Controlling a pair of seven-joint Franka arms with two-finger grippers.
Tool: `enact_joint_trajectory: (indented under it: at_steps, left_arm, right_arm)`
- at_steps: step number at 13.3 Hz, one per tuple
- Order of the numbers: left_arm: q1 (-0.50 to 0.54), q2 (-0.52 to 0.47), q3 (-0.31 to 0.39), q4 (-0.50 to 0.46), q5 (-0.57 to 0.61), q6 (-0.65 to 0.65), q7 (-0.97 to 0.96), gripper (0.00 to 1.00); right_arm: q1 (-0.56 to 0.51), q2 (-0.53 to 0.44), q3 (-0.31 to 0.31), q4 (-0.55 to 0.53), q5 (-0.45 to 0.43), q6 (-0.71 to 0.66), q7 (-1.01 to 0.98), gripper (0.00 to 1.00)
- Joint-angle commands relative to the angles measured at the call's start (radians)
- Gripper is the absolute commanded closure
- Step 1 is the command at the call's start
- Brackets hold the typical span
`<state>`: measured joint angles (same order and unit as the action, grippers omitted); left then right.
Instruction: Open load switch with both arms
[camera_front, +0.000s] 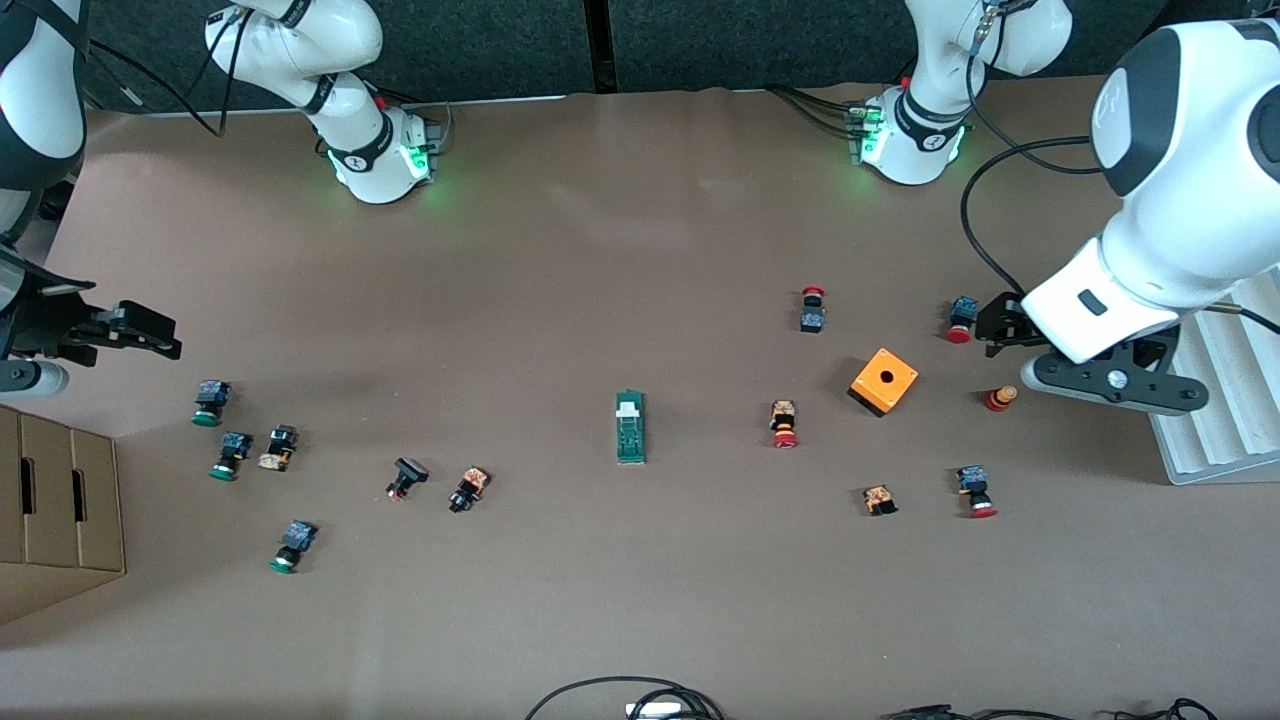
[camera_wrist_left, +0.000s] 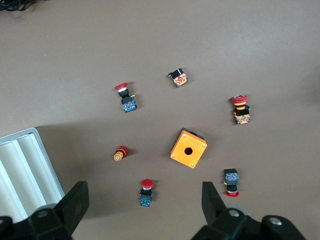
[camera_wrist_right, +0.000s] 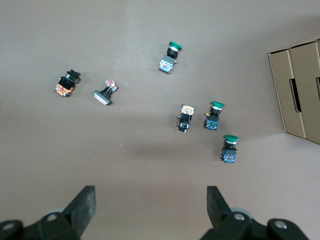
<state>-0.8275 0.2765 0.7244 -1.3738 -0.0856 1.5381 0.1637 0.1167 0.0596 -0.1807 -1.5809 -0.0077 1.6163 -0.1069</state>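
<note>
Nothing is done yet: the load switch (camera_front: 630, 427) lies untouched on the worktop (camera_front: 640, 250), well apart from both hands, left hand (camera_wrist_left: 142, 205) and right hand (camera_wrist_right: 150, 205), each with fingers spread apart.

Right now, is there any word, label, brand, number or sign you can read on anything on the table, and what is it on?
None can be read.
Narrow dark-green load switch: white tab, no legible print.
Orange cube with a hole: blank faces.
Small red-capped push button: markings too small to read.
</note>
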Motion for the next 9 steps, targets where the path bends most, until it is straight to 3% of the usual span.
enact_joint_trajectory:
  at_steps: [1, 9]
  left_arm:
    - [-0.009, 0.003, 0.007, 0.013, -0.022, -0.025, 0.014, 0.0]
    - [0.008, -0.019, -0.037, 0.007, -0.016, -0.039, 0.0, 0.0]
  right_arm:
    - [-0.005, 0.0, 0.003, -0.001, -0.017, 0.007, -0.004, 0.0]
    - [-0.005, 0.002, 0.003, -0.001, -0.017, 0.005, -0.004, 0.0]
